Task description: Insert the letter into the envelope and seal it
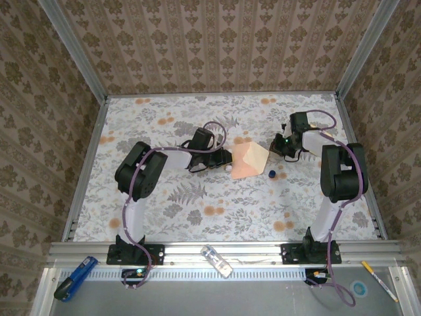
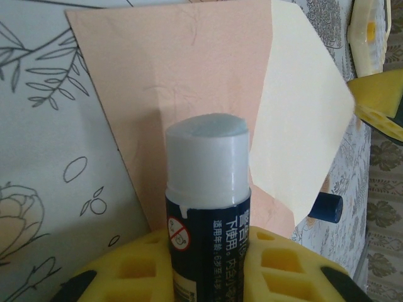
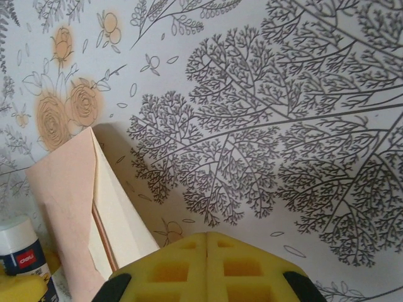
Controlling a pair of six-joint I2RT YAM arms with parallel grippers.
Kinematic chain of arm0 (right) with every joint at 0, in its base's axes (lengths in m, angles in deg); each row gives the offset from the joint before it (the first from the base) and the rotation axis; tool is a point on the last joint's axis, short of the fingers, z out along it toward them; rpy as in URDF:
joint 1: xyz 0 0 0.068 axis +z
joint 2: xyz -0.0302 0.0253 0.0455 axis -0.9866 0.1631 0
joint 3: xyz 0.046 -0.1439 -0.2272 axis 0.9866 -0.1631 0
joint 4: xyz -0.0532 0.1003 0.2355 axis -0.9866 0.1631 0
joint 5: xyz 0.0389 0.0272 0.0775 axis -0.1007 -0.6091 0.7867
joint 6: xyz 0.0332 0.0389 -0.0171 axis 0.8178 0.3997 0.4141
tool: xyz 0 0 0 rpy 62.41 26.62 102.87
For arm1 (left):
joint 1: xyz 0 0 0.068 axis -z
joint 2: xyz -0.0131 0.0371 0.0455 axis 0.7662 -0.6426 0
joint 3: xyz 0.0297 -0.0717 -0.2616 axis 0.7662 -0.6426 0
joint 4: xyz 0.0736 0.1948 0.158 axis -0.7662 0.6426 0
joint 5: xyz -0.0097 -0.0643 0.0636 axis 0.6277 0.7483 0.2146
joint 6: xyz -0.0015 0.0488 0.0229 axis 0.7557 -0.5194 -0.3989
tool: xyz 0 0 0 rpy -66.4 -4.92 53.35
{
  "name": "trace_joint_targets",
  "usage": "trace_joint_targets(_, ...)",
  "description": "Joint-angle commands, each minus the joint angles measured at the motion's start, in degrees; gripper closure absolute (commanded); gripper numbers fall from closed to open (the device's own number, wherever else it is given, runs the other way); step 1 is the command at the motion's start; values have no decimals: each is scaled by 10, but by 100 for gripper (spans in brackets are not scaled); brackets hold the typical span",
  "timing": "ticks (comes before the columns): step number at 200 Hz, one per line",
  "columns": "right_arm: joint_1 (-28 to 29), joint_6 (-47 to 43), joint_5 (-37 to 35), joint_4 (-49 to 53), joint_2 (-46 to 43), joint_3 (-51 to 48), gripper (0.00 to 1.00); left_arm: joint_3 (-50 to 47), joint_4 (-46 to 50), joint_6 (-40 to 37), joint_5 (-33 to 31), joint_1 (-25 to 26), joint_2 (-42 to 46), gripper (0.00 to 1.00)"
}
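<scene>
Overhead and wrist views, glue-application stage. My left gripper (image 2: 211, 264) is clamped around the lower barrel of an uncapped glue stick (image 2: 208, 170), whose white tip points toward the envelope (image 2: 182, 82). The envelope lies on the patterned table (image 3: 283, 126) between my two arms, with its cream flap (image 2: 296, 113) open and angled up off the surface. My right gripper (image 3: 208, 264) has its pads pressed together, most likely on the flap's far edge. I judge the letter to be already inside the envelope, though I cannot confirm it. The blue cap (image 2: 326, 207) rests on the table near the flap's lower corner. Hazards from this position are several. The envelope's body looks unpinned, so a dragging stroke of the tip could push it across the table instead of coating the flap. The raised flap may bend away under pressure and take only a thin, patchy line. A stroke placed too low would smear the envelope's body or mouth and could stick the letter inside. The round barrel could twist or slide in my soft pads if I press hard. A wide stroke could bring the two grippers into contact or knock the cap.
</scene>
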Motion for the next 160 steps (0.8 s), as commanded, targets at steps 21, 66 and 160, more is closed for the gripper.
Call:
trace_joint_targets(21, -2, 22, 58, -38, 0, -37, 100, 16, 14, 2, -3, 12, -5, 100)
trace_joint_targets(66, -1, 38, 101, -63, -7, -56, 100, 21, 15, 2, -3, 18, -10, 100)
trace_joint_targets(160, 0, 90, 158, -107, -66, -92, 100, 21, 20, -1, -6, 21, -9, 100)
